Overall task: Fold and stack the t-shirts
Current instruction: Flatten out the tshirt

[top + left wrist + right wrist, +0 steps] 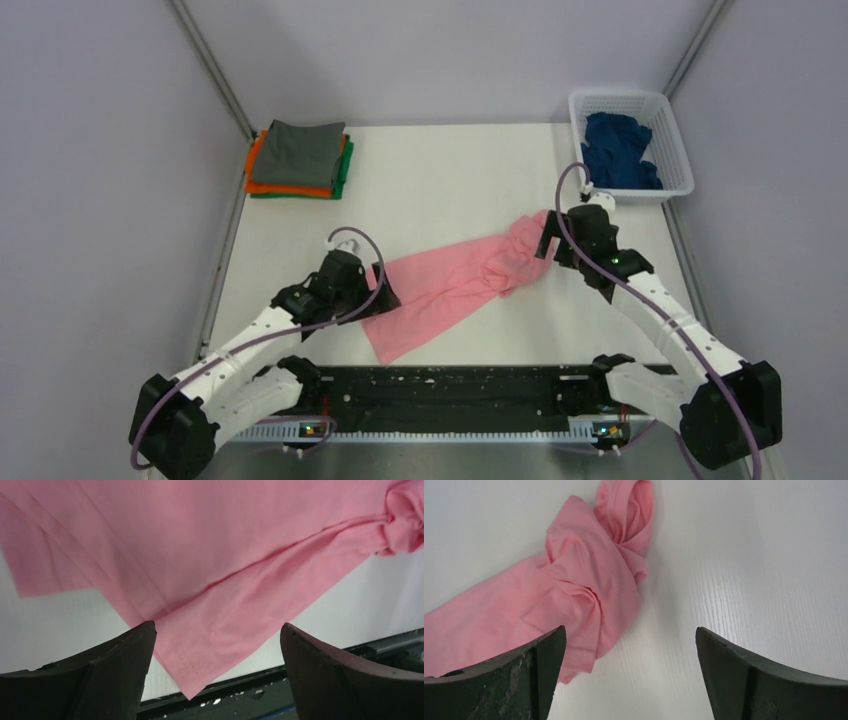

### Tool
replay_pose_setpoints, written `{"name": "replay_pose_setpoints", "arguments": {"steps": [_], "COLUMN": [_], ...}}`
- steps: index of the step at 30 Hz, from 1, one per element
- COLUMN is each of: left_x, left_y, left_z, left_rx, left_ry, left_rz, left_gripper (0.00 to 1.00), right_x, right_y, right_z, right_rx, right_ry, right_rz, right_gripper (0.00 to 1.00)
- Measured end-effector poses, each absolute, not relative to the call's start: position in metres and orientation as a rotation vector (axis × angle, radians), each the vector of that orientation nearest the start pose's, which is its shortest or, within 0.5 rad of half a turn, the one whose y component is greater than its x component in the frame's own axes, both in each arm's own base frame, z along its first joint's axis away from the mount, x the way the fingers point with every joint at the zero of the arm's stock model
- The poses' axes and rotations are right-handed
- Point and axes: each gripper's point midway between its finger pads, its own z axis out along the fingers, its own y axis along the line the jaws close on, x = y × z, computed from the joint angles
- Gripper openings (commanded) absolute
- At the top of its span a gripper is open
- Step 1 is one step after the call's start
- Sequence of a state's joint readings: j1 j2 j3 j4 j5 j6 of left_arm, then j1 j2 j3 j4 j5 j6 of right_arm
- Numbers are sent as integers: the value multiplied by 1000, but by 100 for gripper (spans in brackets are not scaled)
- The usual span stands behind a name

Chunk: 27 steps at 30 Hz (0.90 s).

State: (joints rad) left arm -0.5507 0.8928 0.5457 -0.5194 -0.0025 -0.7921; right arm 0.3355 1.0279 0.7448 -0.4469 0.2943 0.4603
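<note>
Top view first. The pink t-shirt (440,295) lies stretched out on the white surface (450,180). Its long axis runs diagonally, with the flat wide end near-left and the scrunched end far-right. The left hand (385,290) sits at the left edge of the flat end, and the right hand (548,240) is just beside the bunched end. Only this view shows the rest of the scene. In the far-left corner there's a folded stack with a grey t-shirt (305,150) on top, then an orange t-shirt (258,168) and a green t-shirt (344,170) under it. In the far-right corner a navy t-shirt (615,150) is crumpled in a white lattice basket (620,97). There's lots of bare surface between the stack and the pink one, and a black strip (450,395) runs along the near edge.

Left wrist: the left hand (217,630) is wide open with both fingers apart, gripping nothing. You can see the layered folds and the stitched hem here. One hem corner points toward the black strip and just reaches it. The cloth narrows into a twisted knot at upper right.

Right wrist: the right hand (629,632) is also spread open and empty. The crumpled end of the pink t-shirt (589,580) sits toward the left finger (524,680). On the right side there's only plain white surface, so there's room to move there.
</note>
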Motion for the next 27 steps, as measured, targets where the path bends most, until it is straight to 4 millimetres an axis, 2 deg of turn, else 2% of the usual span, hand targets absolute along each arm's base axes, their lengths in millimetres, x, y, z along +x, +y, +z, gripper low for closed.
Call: {"name": "replay_pose_setpoints", "arguments": {"steps": [3,6,15,16,18,19,21,22,27], "left_x": [174,162,162,162,164,165,167,167,169], "left_y": [-161,-158,-151,-151,-152,-153,-155,-156,-158], "left_z": [66,49,32,30,28,27,25,24,28], "left_rx": [-266,-278,-339,-339,-341,-345,-354,-352,-335], "left_ry": [2596,2662,2705,2710,2712,2711,2712,2715,2695], "left_rz": [-598,-555,-458,-453,-452,-454,-455,-455,-468], "left_gripper": [90,88,77,72,53,41,5,0,0], "right_x": [281,279,279,279,280,280,280,280,280], "right_y": [63,63,66,66,67,68,69,69,75], "right_z": [122,116,115,115,114,113,112,112,98], "right_rx": [293,291,283,282,281,280,278,276,260], "right_ry": [2285,2297,2299,2298,2301,2303,2306,2309,2345], "right_rz": [64,63,82,85,87,88,93,97,116], "right_gripper": [99,99,99,99,98,98,92,89,73]}}
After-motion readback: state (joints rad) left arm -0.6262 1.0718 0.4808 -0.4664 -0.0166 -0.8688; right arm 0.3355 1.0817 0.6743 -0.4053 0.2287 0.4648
